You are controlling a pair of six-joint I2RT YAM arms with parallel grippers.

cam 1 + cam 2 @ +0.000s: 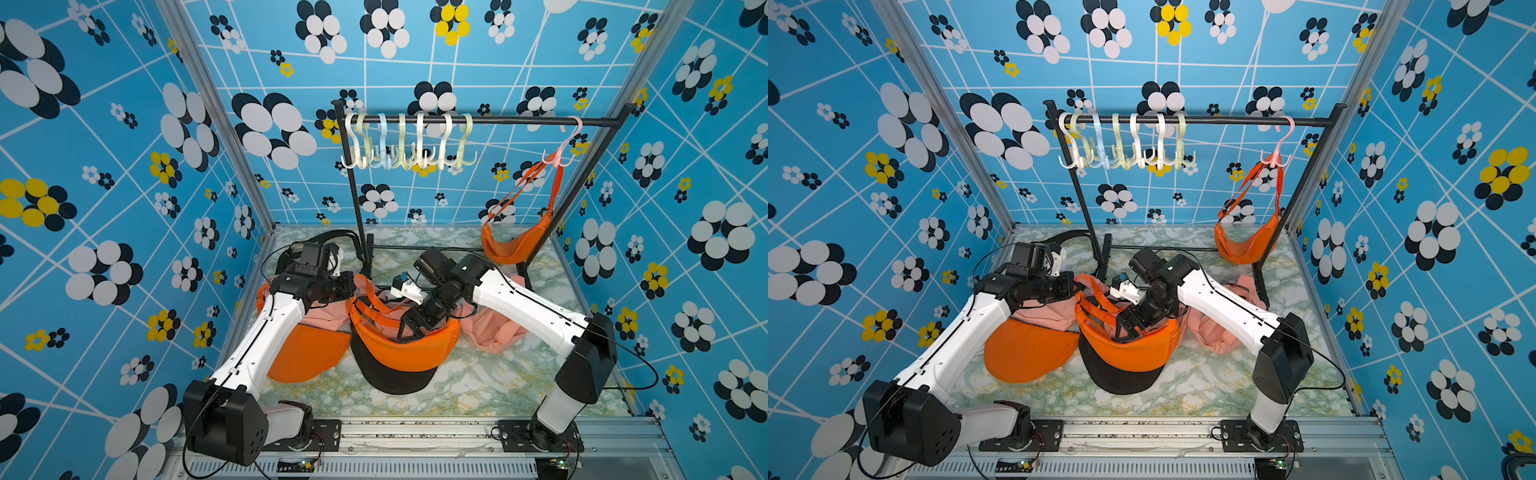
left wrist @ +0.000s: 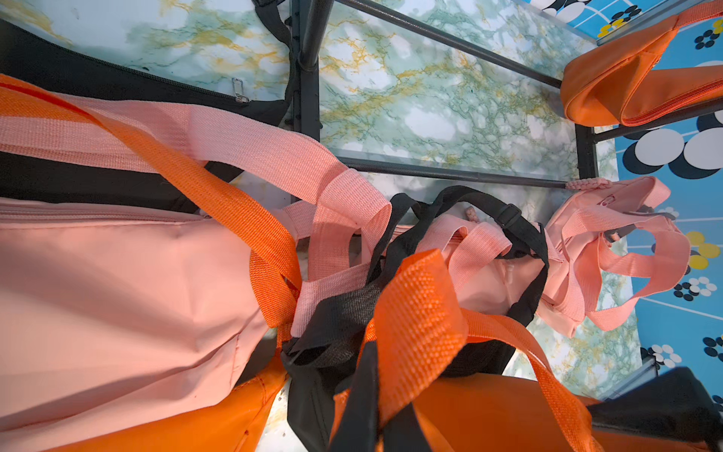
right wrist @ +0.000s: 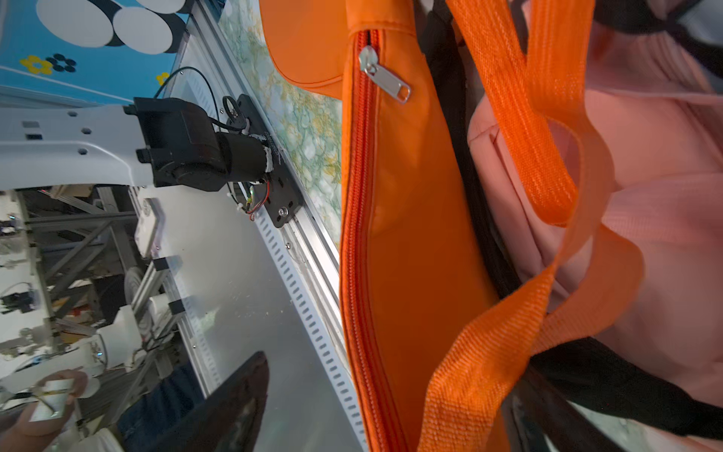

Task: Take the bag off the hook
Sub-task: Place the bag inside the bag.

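An orange bag (image 1: 515, 245) (image 1: 1246, 245) hangs by its straps from a pink hook (image 1: 559, 156) (image 1: 1276, 160) at the right end of the black rack rail (image 1: 498, 120). The left wrist view shows its lower part (image 2: 626, 86). Both arms are low over a pile of bags on the table, far from the hook. My right gripper (image 1: 409, 332) (image 3: 391, 430) is open over a second orange bag (image 1: 415, 357); that bag's zipper edge (image 3: 360, 235) and strap lie between the spread jaws. My left gripper (image 1: 353, 286) (image 2: 385, 415) is shut on that bag's orange strap (image 2: 418, 313).
Several empty pastel hooks (image 1: 407, 145) bunch at the rail's left end. On the marble table (image 1: 478, 386) lie another orange bag (image 1: 307, 353), pink bags (image 1: 494, 328), a black bag (image 1: 395, 380) under the middle one, and black straps (image 1: 332, 237) by the rack post.
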